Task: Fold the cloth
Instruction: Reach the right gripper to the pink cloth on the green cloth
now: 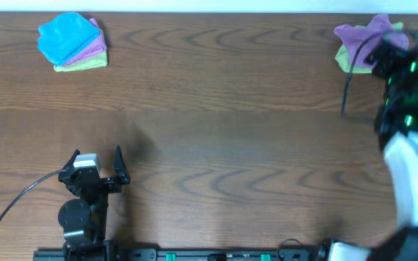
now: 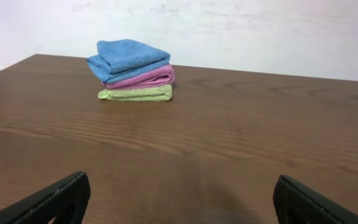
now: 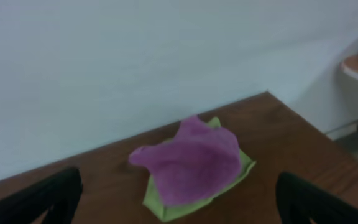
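Purple cloth (image 3: 191, 158), crumpled on green cloth (image 3: 160, 202), looks soft, limp; pinch a corner. Left jaws apart; right jaws apart.

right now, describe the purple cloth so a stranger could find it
Start at the brown table and go to its far right corner. There a purple cloth lies crumpled on a green cloth; unlike the far-left stack, it is unfolded.

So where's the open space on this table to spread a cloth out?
The middle of the table is bare, between the folded cloth stack and the crumpled purple cloth. Also free: beside the left gripper. Crowded: the right edge, under the right arm.
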Tool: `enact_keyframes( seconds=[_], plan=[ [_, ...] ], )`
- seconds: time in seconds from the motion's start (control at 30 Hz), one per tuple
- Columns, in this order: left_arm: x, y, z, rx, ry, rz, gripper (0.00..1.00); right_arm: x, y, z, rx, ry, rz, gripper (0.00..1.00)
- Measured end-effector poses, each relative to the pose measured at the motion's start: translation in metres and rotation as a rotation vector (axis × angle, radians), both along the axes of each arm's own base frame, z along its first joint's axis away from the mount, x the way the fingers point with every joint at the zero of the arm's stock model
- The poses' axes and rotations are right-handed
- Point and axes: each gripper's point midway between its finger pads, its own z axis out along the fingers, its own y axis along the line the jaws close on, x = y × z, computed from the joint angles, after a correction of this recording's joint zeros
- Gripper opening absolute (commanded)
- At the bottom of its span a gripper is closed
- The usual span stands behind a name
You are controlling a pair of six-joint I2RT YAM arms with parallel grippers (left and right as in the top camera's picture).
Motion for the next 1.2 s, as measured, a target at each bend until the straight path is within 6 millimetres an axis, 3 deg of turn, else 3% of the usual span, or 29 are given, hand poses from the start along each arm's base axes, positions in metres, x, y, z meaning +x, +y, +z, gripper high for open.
enact_keyframes(
  seconds=[0.2,0.43,0.6,0.87,1.0,1.2],
  plan=[
    [0.000,0.000,0.000,0.000,0.000,0.000,0.96,0.057,-0.036,-0.033,0.033,0.108,-0.034,0.96],
    [0.000,0.000,0.000,0.000,0.000,0.000,0.95,0.088,-0.072,-0.092,0.084,0.259,-0.076,0.94],
    [0.000,0.000,0.000,0.000,0.000,0.000,0.95,0.090,-0.106,-0.133,0.141,0.334,-0.115,0.91],
    [0.000,0.000,0.000,0.000,0.000,0.000,0.95,0.070,-0.151,-0.168,0.284,0.337,-0.170,0.91],
    [0.000,0.000,0.000,0.000,0.000,0.000,0.95,0.066,-0.158,-0.179,0.355,0.323,-0.164,0.88],
    [0.000,0.000,0.000,0.000,0.000,0.000,0.95,0.075,-0.147,-0.205,0.458,0.312,-0.096,0.83]
  ],
)
